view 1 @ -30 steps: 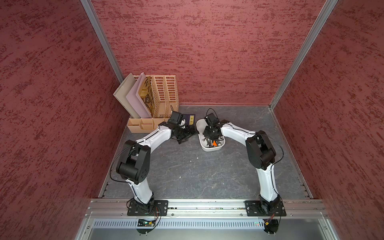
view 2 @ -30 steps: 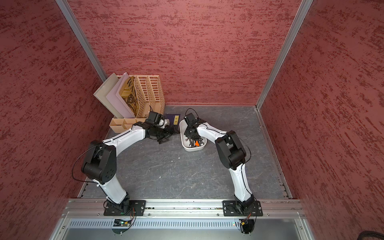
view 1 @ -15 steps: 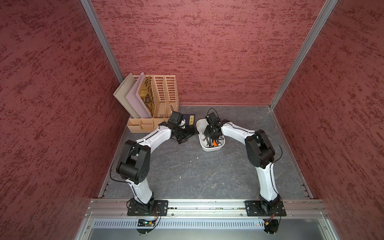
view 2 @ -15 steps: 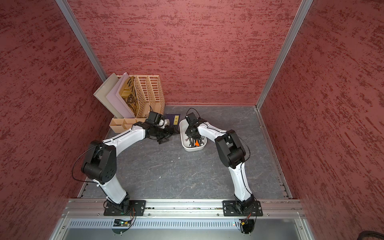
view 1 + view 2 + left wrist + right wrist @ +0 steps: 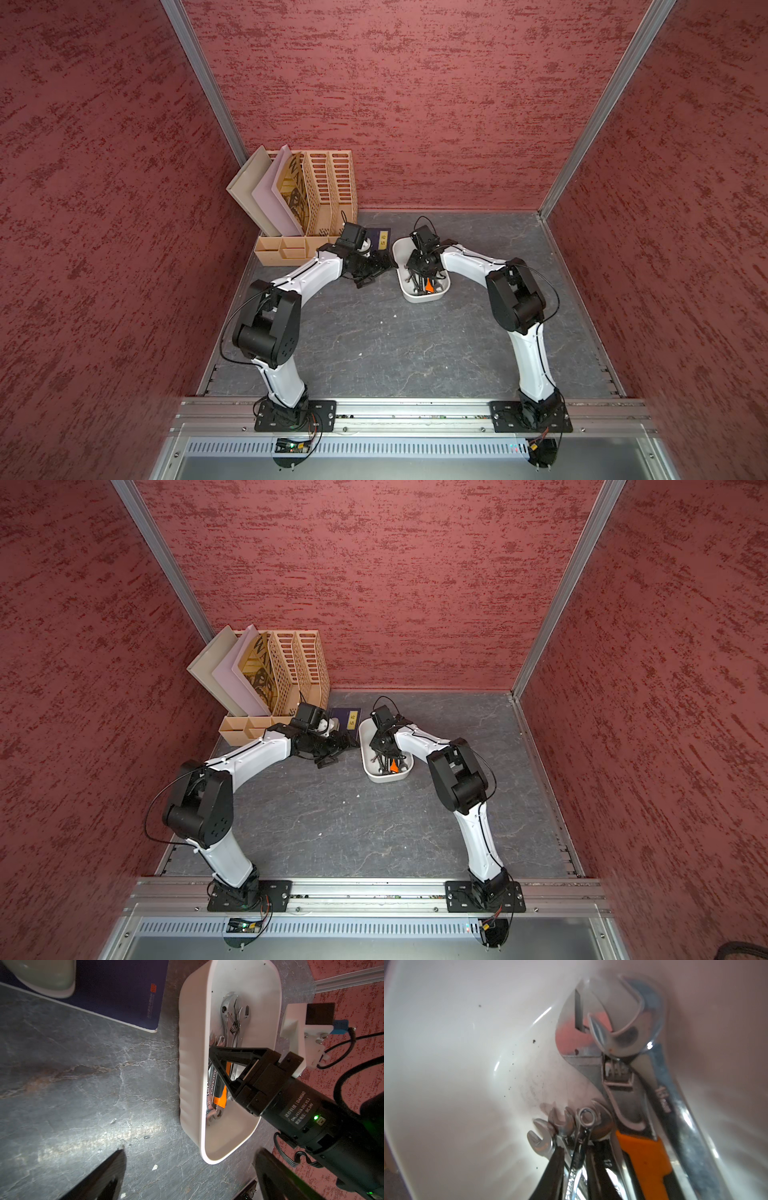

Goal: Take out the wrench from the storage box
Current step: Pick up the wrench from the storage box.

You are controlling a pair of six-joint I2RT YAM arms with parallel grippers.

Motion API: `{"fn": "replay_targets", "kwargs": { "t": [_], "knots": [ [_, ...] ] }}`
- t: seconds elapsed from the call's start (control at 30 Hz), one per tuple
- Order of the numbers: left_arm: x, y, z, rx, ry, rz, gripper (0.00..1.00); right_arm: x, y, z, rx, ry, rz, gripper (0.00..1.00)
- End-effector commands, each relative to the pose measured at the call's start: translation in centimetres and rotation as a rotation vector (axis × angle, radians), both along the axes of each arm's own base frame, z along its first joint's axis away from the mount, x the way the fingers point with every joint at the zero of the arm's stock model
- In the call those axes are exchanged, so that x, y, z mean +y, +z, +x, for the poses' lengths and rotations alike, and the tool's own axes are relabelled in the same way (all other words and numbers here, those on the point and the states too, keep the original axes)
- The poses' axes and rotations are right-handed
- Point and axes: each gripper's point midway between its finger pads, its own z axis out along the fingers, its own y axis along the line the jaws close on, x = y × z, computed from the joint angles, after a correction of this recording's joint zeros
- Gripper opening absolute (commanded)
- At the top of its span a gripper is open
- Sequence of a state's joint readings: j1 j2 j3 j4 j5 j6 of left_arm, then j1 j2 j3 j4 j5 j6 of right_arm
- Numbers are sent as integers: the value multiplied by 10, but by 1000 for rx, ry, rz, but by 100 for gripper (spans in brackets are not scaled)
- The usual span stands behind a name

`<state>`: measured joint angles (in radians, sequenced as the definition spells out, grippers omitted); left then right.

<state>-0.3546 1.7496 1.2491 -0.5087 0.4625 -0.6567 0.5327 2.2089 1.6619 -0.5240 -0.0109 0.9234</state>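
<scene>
Tabletop of grey veined stone [image 5: 395,345] carries everything. Nearest, the left gripper [image 5: 190,1149] hovers low just beside the shallow white plastic storage box [image 5: 422,297], its jaws wide apart and empty. The right gripper [image 5: 417,276] reaches down into the box, its jaws drawn narrow about the shafts of the small chrome wrenches [image 5: 571,1126]. Whether they clamp, I cannot tell. Next to these, on the box floor, lie the orange-handled adjustable wrench [image 5: 623,1095] and the large chrome open-end wrench [image 5: 662,1093], whose head overlaps the adjustable one's. Left of the box lies a dark blue notebook [image 5: 380,239]. Farthest, in the back left corner, stands a peach slotted file organizer [image 5: 328,187].
</scene>
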Motion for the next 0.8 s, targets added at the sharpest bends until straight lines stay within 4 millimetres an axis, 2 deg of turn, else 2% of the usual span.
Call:
{"fn": "replay_targets", "kwargs": {
  "t": [0.0,0.3,0.5,0.63,0.77],
  "knots": [
    [0,-3,4,-10,-10,20,100,-5,-8,5,1,-18,-9,18],
    [2,-5,4,-9,-6,27,100,-6,-4,7,-19,-8,-15,0],
    [6,-3,6,-13,3,29,100,-6,0,8,-30,6,-17,0],
    [8,1,7,-22,8,30,100,-6,16,12,-74,40,-25,0],
    [12,8,8,-44,13,39,100,-4,52,21,-159,95,-23,0]
  ]
}}
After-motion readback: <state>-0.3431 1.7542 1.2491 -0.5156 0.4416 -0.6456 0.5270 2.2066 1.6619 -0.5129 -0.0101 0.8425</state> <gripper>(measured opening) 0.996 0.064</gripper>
